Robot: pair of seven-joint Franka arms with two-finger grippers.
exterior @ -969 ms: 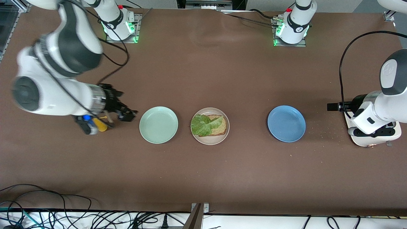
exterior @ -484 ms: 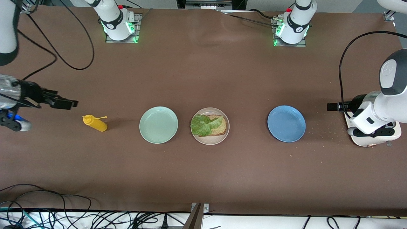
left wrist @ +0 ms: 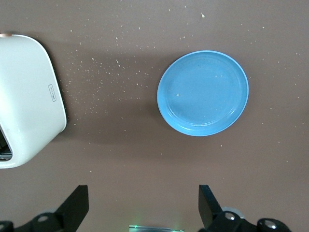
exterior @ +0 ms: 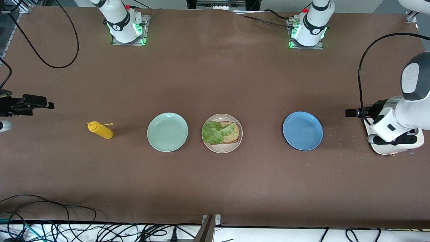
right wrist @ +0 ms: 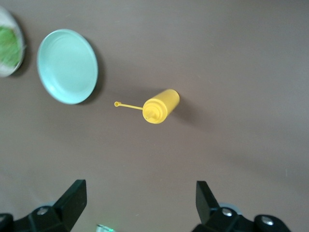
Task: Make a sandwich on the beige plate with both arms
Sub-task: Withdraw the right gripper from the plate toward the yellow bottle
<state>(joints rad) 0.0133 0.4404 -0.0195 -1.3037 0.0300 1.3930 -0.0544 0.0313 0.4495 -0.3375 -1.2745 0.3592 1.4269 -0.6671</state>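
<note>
Front view: the right pincer (exterior: 33, 102), spread and empty, hangs at the brown table's (exterior: 215, 181) edge. The left pincer (left wrist: 142, 205), spread, waits over bare table near the blue plate (left wrist: 203, 93).

My left hand (left wrist: 142, 205) hangs spread wide over bare brown counter (left wrist: 120, 140), the blue plate (left wrist: 203, 93) and white toaster (left wrist: 24, 99) below.

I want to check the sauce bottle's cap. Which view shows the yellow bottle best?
The right wrist view: the yellow bottle sits near the middle, seen from above, its cap and thin cap strap plain. The front view shows the same bottle smaller, toward the right arm's end of the table beside the green plate. The left wrist view misses it.
</note>
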